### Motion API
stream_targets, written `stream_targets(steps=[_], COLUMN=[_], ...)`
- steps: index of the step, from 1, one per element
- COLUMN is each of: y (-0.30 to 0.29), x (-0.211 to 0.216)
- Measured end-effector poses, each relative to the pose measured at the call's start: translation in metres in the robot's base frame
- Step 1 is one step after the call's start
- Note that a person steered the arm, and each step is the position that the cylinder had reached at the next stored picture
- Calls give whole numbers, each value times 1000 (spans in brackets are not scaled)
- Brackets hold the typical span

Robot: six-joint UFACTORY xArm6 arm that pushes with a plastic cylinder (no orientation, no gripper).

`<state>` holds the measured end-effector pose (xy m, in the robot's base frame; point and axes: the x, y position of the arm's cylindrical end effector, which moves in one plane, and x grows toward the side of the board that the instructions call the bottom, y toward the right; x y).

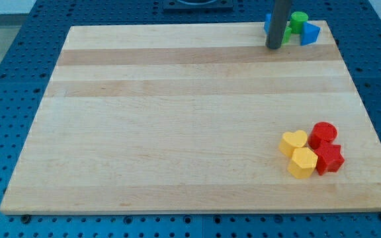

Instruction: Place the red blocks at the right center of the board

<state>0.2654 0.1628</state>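
Note:
Two red blocks lie at the view's lower right of the wooden board (177, 112): a red round block (324, 133) and a red star-shaped block (329, 158) just below it. My tip (274, 46) touches the board at the view's top right, far above the red blocks. It stands just left of a cluster of green and blue blocks.
A yellow heart block (293, 142) and a yellow hexagonal block (303, 162) touch the red blocks on their left. At the top right corner sit a green round block (299, 20), a blue triangular block (310, 34), another green block (287, 34) and a blue block (268, 24) partly hidden behind the rod.

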Motion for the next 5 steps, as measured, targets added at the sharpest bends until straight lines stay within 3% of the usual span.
stream_targets(steps=[1,3,5], y=[0,18,113], x=[8,96,195])
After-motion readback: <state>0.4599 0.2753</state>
